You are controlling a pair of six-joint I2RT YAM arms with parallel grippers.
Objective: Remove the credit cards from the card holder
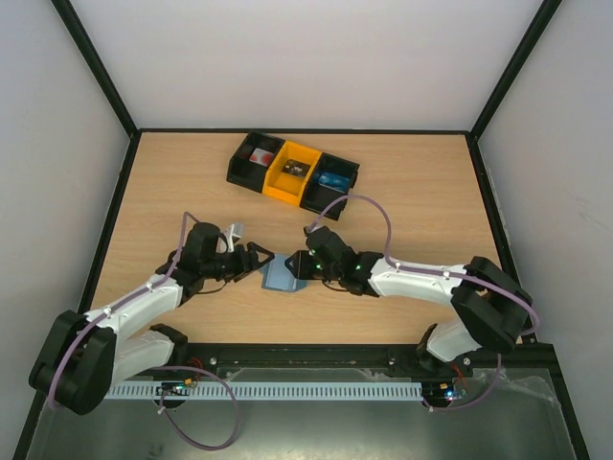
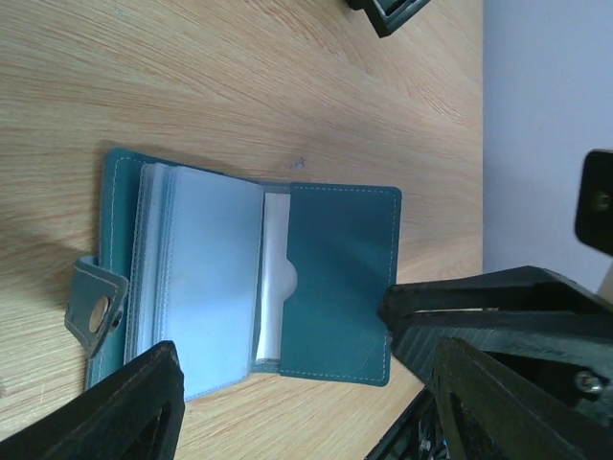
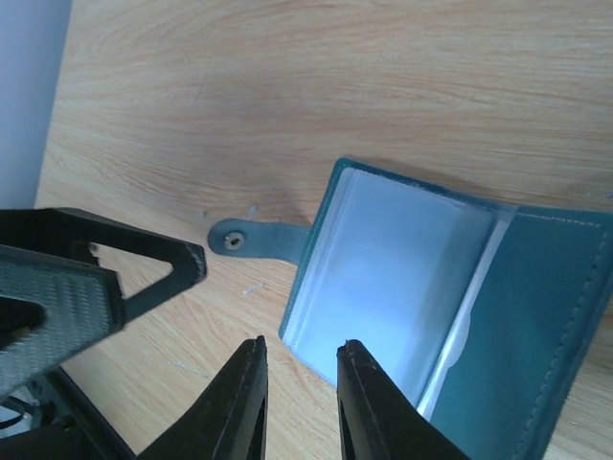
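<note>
Card holder lying open on worktop, left jaws wide, empty, at its 9 o'clock, right jaws barely parted, empty, at 3 o'clock; extraction seemingly unstarted, next pinching pocketed card edge.

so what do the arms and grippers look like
The left arm and right arm have white links, bulky black joints, a lilac cable looped along each. The left gripper and right gripper are black with tapered fingers; green lights sit by the right wrist.
</note>
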